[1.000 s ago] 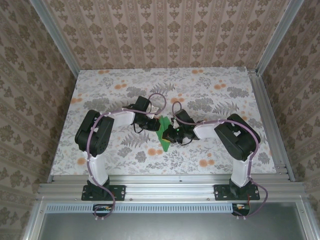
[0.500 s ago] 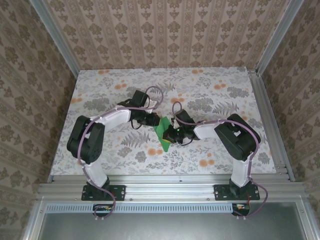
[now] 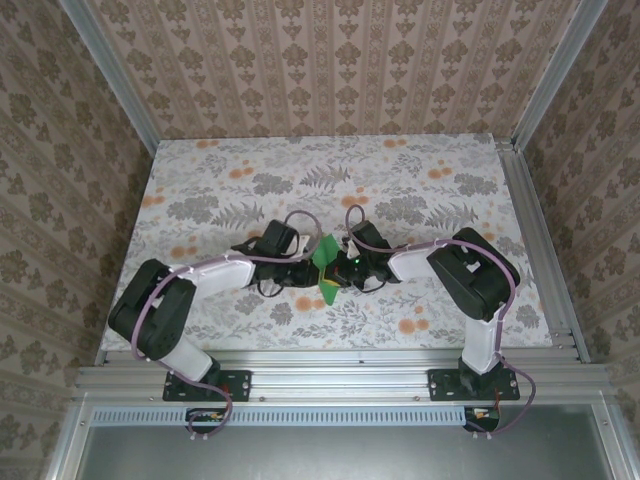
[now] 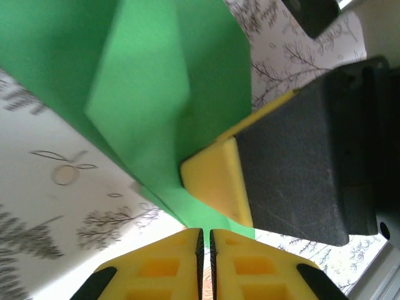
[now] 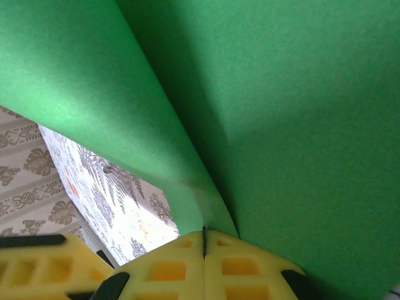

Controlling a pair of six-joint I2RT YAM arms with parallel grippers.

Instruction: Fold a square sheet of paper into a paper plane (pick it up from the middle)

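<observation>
Mid-fold, the creased green paper sheet (image 3: pixel 325 260) is held just above the bench (image 3: pixel 450 200) centre, pinched by the closed right tool (image 5: pixel 204 236); next probably comes aligning the edges and pressing the crease flat.

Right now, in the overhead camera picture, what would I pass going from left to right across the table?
left arm → folded green paper → right arm
</observation>
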